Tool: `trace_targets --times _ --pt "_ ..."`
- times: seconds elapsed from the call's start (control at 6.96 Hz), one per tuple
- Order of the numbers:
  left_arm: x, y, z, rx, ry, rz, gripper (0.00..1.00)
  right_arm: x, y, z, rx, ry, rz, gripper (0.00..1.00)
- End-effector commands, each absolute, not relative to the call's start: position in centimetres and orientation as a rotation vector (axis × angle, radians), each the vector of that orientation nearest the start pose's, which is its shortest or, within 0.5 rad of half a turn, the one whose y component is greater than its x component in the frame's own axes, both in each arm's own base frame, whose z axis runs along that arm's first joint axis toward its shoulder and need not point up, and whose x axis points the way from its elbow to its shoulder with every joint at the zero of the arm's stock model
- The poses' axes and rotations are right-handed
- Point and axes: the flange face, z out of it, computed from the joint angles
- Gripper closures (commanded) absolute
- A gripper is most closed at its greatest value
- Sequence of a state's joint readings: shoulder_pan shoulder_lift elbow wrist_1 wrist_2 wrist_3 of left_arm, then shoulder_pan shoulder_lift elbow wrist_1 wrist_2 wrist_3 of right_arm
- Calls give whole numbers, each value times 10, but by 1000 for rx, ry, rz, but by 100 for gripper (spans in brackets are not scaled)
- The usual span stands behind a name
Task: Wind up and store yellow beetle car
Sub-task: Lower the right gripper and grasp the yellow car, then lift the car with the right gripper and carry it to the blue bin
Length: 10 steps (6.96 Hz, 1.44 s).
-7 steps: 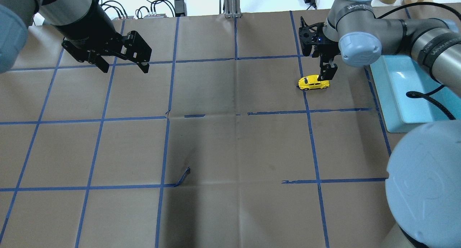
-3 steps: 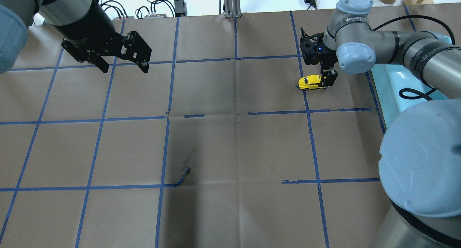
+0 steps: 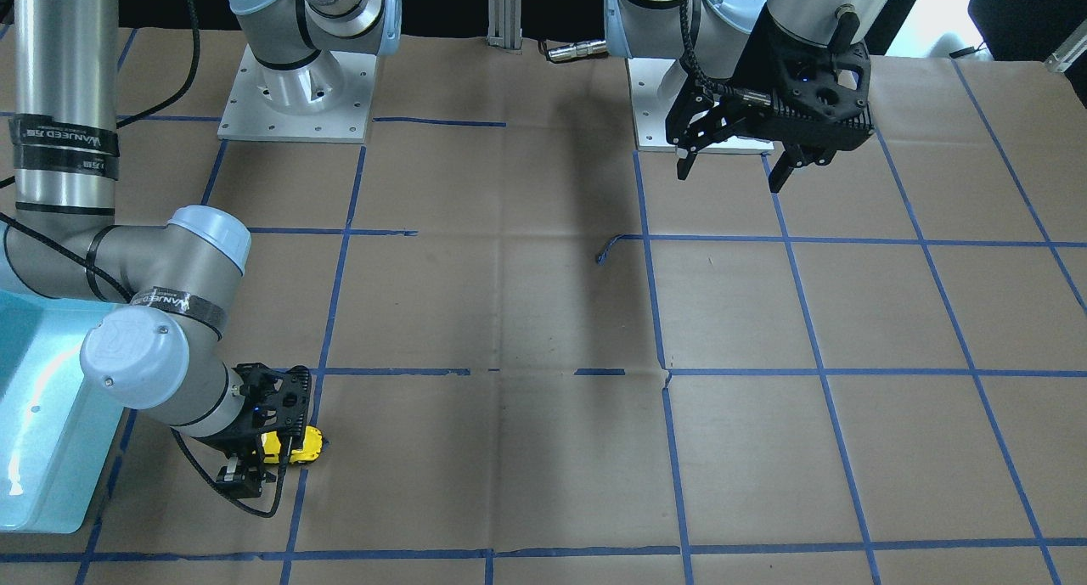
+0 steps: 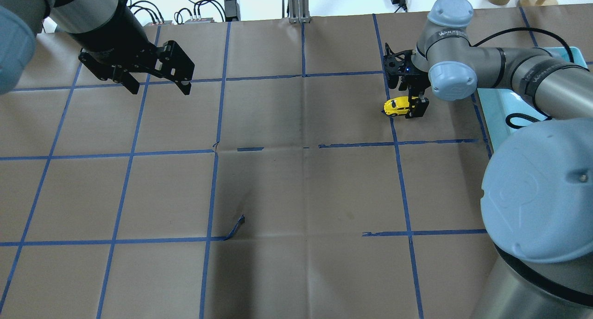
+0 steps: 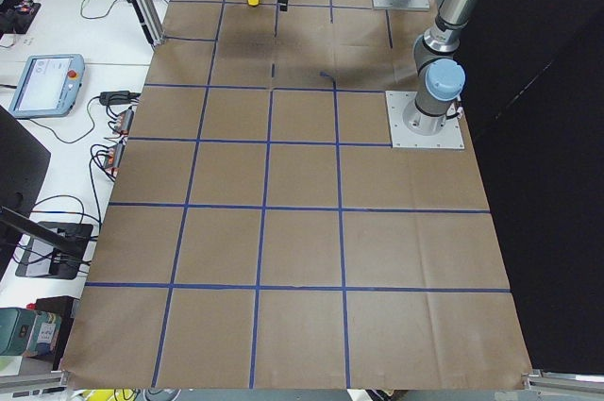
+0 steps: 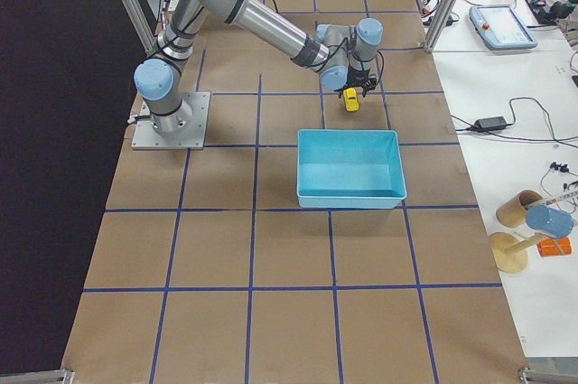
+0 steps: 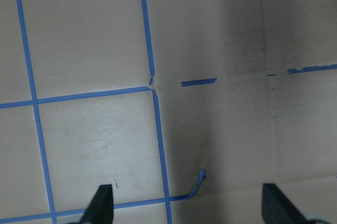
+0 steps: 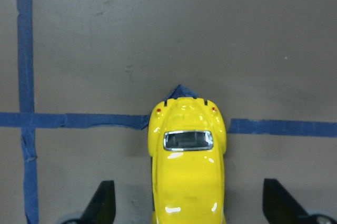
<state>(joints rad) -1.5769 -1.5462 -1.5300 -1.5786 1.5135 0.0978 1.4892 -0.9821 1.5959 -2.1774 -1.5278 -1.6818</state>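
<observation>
Small yellow beetle car point(image 4: 397, 106) on wheels on brown paper surface point(image 4: 301, 189), one end over blue tape line point(image 8: 68, 120). Same spot as a second ago. Since then right claw point(image 4: 413, 105) has come down: jaws spread, fingers now straddling car's other end, gap on each side, not gripping. Toward robot's right, light blue bin point(image 6: 352, 167) near car; car outside it. Well apart, left claw point(image 4: 160, 86) hovers over taped surface, jaws spread, unmoved.
</observation>
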Motion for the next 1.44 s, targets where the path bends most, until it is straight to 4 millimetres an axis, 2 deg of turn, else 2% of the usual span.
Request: trace_targets --times 0.0,0.14,0.43,0.57,0.72,0.86,1.01,1.15,1.29 --pt "-143 -486 519 167 3196 -98 1 84 -664 192 -2209 2206 -25 40" --pt "-143 -487 518 167 3198 -95 1 82 -663 190 -2210 2230 18 59" --pt "-144 -486 519 170 3200 -98 1 82 -664 199 -2220 2237 22 71" --pt "-144 -486 518 170 3199 -96 1 82 -667 212 -2231 2249 -4 74" --pt "-143 -486 518 170 3196 -93 1 81 -669 239 -2249 2270 -45 75" --pt "-144 -489 515 170 3200 -86 1 73 -666 278 -2242 2292 -63 75" --pt "-144 -490 513 170 3201 -81 1 48 -666 318 -2202 2334 -61 75" --pt "-145 -491 513 170 3202 -78 1 -3 -659 352 -2088 2396 -29 75" --pt "-146 -490 513 177 3201 -81 1 -60 -641 382 -2032 2456 -25 75"
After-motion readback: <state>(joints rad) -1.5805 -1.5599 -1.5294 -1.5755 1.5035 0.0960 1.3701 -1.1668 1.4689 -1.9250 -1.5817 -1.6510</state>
